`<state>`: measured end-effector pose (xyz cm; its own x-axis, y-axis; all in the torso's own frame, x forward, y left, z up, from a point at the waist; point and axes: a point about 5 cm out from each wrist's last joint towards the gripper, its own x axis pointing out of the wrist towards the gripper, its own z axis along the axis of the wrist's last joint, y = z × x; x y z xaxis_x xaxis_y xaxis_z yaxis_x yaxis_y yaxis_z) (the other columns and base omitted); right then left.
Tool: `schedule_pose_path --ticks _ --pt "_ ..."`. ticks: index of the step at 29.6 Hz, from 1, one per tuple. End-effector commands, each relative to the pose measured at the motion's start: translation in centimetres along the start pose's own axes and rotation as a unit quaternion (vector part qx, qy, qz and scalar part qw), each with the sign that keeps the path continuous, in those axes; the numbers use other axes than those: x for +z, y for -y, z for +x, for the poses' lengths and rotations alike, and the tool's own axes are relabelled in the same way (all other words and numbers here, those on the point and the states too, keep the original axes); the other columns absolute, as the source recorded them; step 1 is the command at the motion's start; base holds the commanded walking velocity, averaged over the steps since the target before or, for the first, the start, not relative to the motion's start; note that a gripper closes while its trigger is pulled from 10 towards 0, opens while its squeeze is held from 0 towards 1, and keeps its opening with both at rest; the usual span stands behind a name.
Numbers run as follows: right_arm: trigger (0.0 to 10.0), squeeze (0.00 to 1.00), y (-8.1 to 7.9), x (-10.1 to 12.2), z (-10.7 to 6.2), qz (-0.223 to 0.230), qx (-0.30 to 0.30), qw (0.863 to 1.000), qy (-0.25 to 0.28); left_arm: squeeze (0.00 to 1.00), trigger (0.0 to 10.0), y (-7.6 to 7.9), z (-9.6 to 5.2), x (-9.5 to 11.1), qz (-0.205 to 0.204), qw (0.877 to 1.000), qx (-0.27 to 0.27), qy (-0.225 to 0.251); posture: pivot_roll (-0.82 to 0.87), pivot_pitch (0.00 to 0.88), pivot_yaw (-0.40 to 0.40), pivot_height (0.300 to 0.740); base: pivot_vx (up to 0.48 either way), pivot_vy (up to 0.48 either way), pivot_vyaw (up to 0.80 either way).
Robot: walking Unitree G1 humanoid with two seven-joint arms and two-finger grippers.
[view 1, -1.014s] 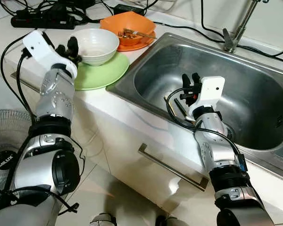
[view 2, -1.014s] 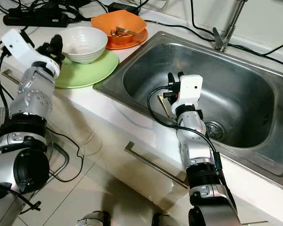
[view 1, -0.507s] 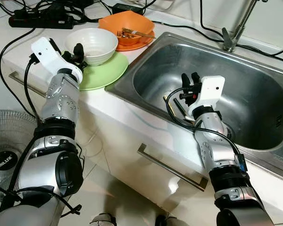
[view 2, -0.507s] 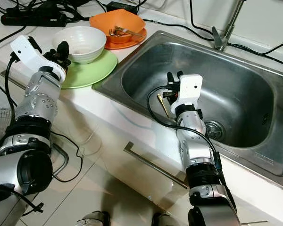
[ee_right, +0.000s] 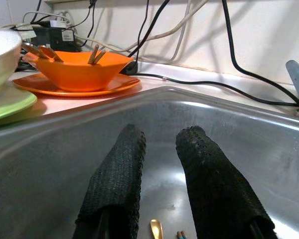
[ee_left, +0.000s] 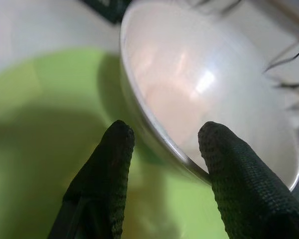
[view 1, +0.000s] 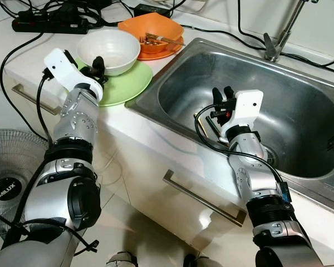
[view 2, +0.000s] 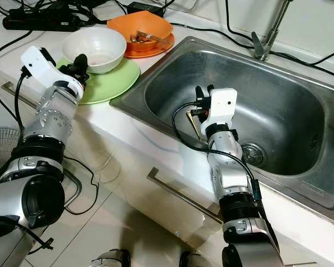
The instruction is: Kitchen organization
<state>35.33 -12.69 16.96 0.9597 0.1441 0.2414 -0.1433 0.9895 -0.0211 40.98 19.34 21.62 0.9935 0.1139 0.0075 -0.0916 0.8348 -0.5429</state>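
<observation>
Little of the kitchen tidying looks done. The white bowl (view 1: 108,51) sits on the green plate (view 1: 125,83) on the bench (view 1: 22,50), and the orange bowl (view 1: 150,28) with cutlery in it rests on its orange plate beside the sink (view 1: 323,92). In the sink, chopsticks (view 2: 192,123) lie near its front wall, so some utensils seem to have landed there already; the dishes remain to be dealt with.

The left gripper (ee_left: 164,149) is at the white bowl's near rim, its fingers (ee_left: 112,164) parted to either side of the rim, one outside over the green plate and one over the bowl's inside, not yet closed on it. The right gripper (ee_right: 159,169) hovers over the sink, fingers narrowly apart and holding nothing, above the chopsticks.

Room is tight around the bowl: the plate's edge lies close to the bench's front edge and to the sink's rim, and cables and a power strip (view 1: 50,23) crowd the back of the bench. The basin itself offers open space, apart from the tap (view 1: 275,44) at the rear.
</observation>
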Motion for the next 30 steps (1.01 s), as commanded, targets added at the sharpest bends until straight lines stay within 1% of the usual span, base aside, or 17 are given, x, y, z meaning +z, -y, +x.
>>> schedule_pose_path --ticks 1,2,7,10,14,15,20,30 --pt "10.0 0.00 0.2 0.2 -0.1 0.002 -0.002 1.000 0.002 0.00 10.0 0.2 0.0 -1.0 -0.003 1.000 0.010 -0.028 0.05 0.130 -0.028 0.740 0.000 0.000 0.00" --pt "10.0 0.00 0.3 0.2 -0.1 0.001 -0.002 1.000 0.001 0.00 10.0 0.4 0.0 -1.5 -0.003 0.999 0.012 -0.042 0.05 0.131 -0.028 0.740 0.000 0.000 0.00" --pt "10.0 0.00 0.3 0.2 -0.1 0.000 -0.002 1.000 0.001 0.00 10.0 0.6 0.0 -2.0 -0.003 0.999 0.016 -0.051 0.05 0.131 -0.030 0.740 0.000 0.000 0.00" --pt "10.0 0.00 0.3 0.2 -0.1 0.000 -0.001 1.000 0.001 0.00 10.0 0.7 0.0 -2.0 -0.005 0.999 0.019 -0.047 0.05 0.133 -0.031 0.740 0.000 0.000 0.00" --pt "10.0 0.00 0.3 0.2 -0.1 0.000 0.000 1.000 0.000 0.00 10.0 0.6 0.1 -1.4 -0.007 0.999 0.028 -0.030 0.05 0.133 -0.033 0.740 0.000 0.000 0.00" --pt "10.0 0.00 0.2 0.2 0.0 0.000 0.001 1.000 0.000 0.00 0.0 0.6 0.1 -1.1 -0.010 0.999 0.032 -0.023 0.05 0.133 -0.033 0.740 0.000 0.000 0.00" --pt "10.0 0.00 0.2 0.2 0.0 -0.001 0.000 1.000 0.000 0.00 0.0 0.7 0.1 -0.8 -0.013 0.999 0.035 -0.012 0.05 0.131 -0.032 0.740 0.000 0.000 0.00" --pt "10.0 0.00 0.2 0.1 0.0 -0.001 0.000 1.000 -0.001 0.00 0.0 0.7 0.2 -0.7 -0.015 0.999 0.039 -0.006 0.05 0.126 -0.027 0.740 0.000 0.000 0.00"
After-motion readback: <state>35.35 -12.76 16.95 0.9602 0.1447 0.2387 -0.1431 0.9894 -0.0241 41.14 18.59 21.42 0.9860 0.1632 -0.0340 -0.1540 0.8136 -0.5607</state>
